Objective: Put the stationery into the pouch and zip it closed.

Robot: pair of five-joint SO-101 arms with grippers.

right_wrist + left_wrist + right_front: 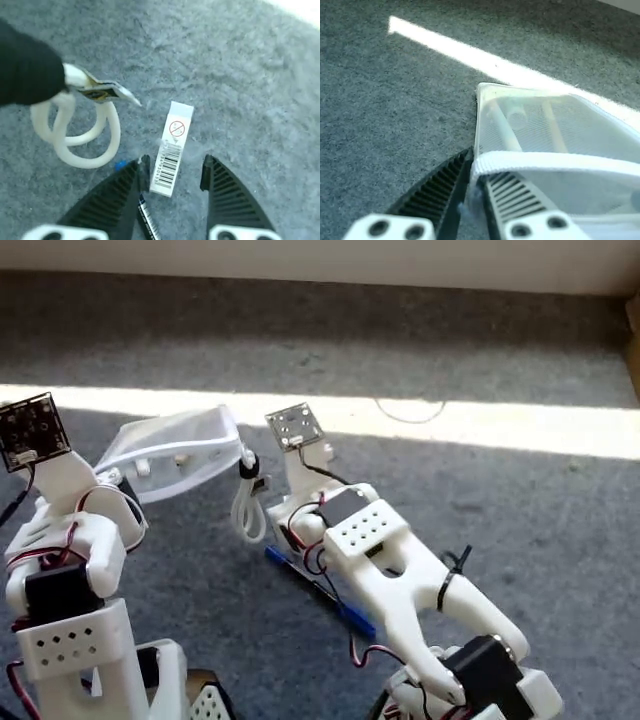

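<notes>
The pouch (pixel 175 455), of white mesh with a white woven edge, sits at the left of the carpet (pixel 530 510), reaching from the left arm toward the middle. The left gripper (pixel 474 167) has its ribbed black fingers closed on that woven edge at one corner. Whether the pouch's far end rests on the carpet cannot be told.

Just beside the pouch's other end is a small black piece (pixel 248 468), with a looped white cord (pixel 248 520) below it. A blue pen (pixel 352 618) lies on the carpet outside the pouch, partly under the right arm, whose wires cross its middle.

The right gripper (pixel 175 161) hangs low over the carpet with its fingers spread apart, holding nothing. A white tag (pixel 171 149) with a barcode lies flat between them, touching neither. In this view the cord's loops are next to one finger, and the pen's blue end (pixel 120 165) shows at that finger's tip.

The left wrist view shows two pale sticks (pixel 506 131) through the mesh, lying inside the pouch. From above the contents are white and tan shapes.

The carpet is grey with a short pile. A band of sunlight (pixel 500 425) crosses it, with a thin wire (pixel 405 416) lying in it. A pale wall strip (pixel 350 258) runs along the far edge.
</notes>
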